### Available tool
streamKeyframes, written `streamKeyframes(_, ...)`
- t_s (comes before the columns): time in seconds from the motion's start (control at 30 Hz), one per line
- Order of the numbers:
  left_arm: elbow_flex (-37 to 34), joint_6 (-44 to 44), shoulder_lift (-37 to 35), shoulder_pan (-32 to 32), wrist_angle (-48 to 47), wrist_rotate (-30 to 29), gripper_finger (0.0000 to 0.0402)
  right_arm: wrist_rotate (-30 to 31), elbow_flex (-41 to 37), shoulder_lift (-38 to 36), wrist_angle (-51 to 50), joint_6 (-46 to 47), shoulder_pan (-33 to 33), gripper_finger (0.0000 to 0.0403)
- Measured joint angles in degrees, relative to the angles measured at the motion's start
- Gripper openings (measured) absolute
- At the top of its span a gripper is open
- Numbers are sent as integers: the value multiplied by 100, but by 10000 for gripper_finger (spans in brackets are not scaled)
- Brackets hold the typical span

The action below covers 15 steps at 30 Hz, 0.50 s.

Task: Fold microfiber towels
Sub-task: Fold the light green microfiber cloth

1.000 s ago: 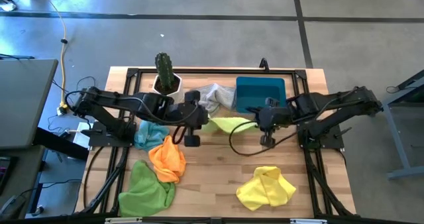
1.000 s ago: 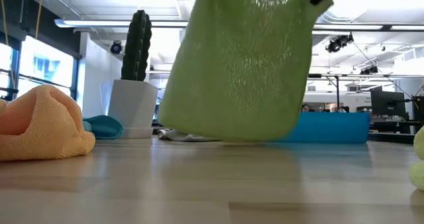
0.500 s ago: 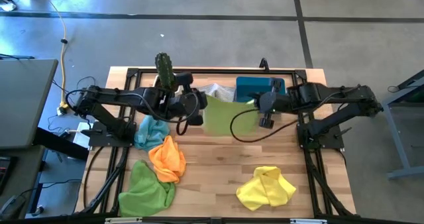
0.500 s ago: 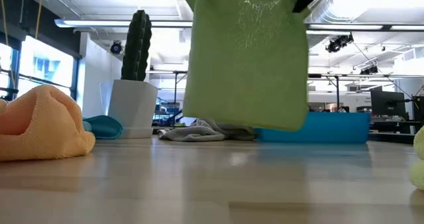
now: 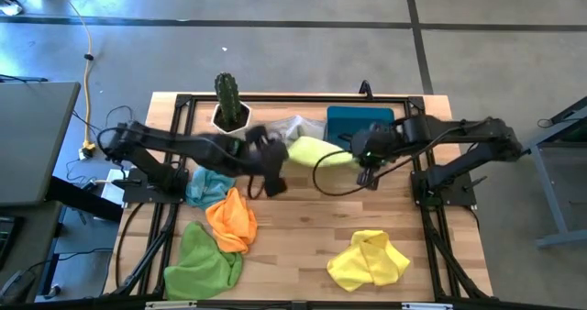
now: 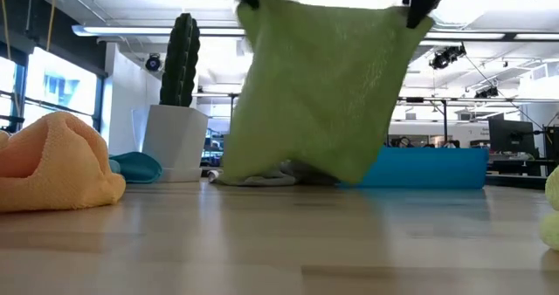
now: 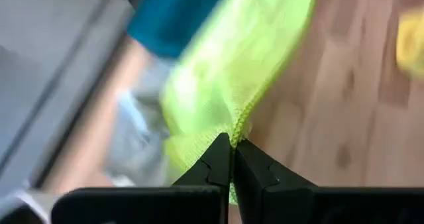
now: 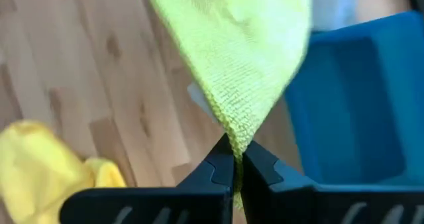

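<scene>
Hanging between both arms, lime green towel (image 6: 319, 90) is stretched in the air just in front of the blue bin (image 5: 359, 127), above the worktop (image 5: 303, 237). Left claw (image 7: 232, 159) and right claw (image 8: 233, 159) are each clamped tight on a top corner.

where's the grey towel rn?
High view: the grey towel lies at the table's far edge, between the potted cactus and the blue bin, partly behind the held lime green towel.

Lime green towel (image 6: 319, 90) hanging spread above the table, lower edge seemingly over the grey towel (image 5: 295, 127).
</scene>
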Motion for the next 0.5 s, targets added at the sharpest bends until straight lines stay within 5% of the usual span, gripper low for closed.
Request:
streamKeyframes(0.2,-576,-887,581,-446,249,552,0,114,-261,641,325,-258,598,0)
streamKeyframes(0.5,-789,-1374,1293,-1106,1196,1483,0,-1268,-2343,455,2607,384,1041,0)
